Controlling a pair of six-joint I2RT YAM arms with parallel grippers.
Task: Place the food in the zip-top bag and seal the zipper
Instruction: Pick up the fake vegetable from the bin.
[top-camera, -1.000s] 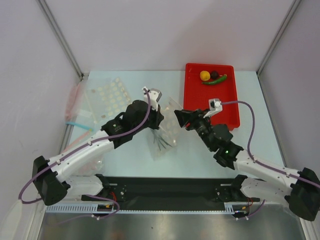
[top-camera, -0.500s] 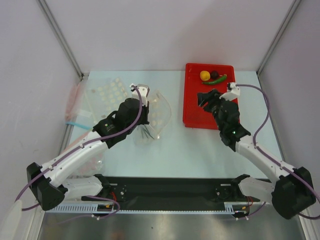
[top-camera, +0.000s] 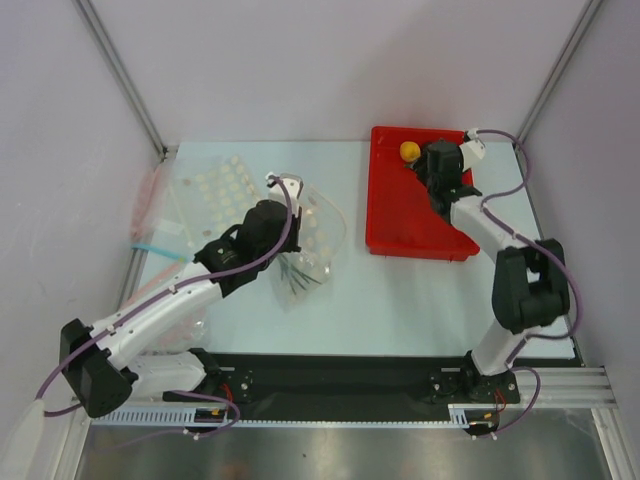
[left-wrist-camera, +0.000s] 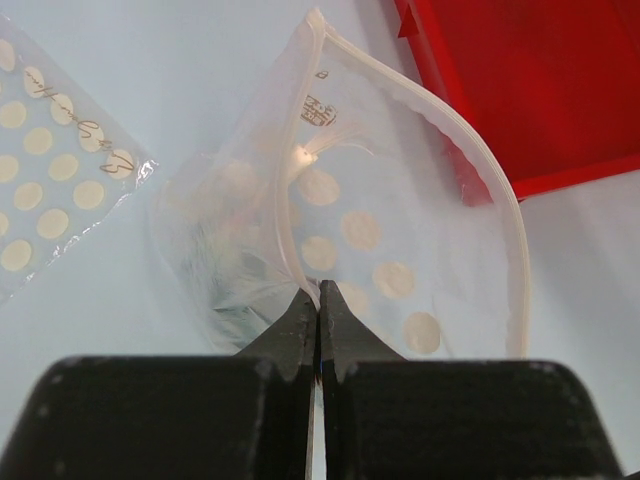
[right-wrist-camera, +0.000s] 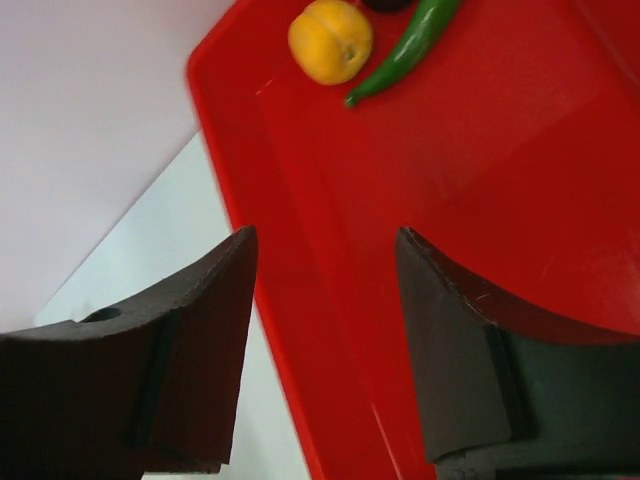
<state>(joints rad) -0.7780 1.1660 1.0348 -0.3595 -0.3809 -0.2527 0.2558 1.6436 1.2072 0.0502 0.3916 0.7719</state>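
Note:
My left gripper (left-wrist-camera: 318, 300) is shut on the near rim of the zip-top bag (left-wrist-camera: 400, 250), a clear pouch with white dots, and holds its mouth agape. The pale pinkish zipper (left-wrist-camera: 497, 185) curves along the mouth's far edge. Thin green stalks (top-camera: 298, 275) lie inside the bag (top-camera: 318, 228). My right gripper (right-wrist-camera: 325, 245) hangs open over the red tray (right-wrist-camera: 460, 190), empty. Ahead of it lie a yellow ball (right-wrist-camera: 331, 40), a green chili (right-wrist-camera: 405, 50) and the edge of a dark maroon ball (right-wrist-camera: 385, 3). From above, the right gripper (top-camera: 432, 165) hides all but the yellow ball (top-camera: 409, 151).
A flatter dotted bag (top-camera: 215, 185) lies left of the held one. More clear bags with a pink strip (top-camera: 150, 195) and a blue strip (top-camera: 150, 247) lie by the left wall. The red tray (top-camera: 400, 215) sits at the back right; enclosure walls stand close.
My right arm swung away from the bag's mouth to the far end of the red tray, its jaws wider. My left gripper kept its hold and drew the bag slightly left.

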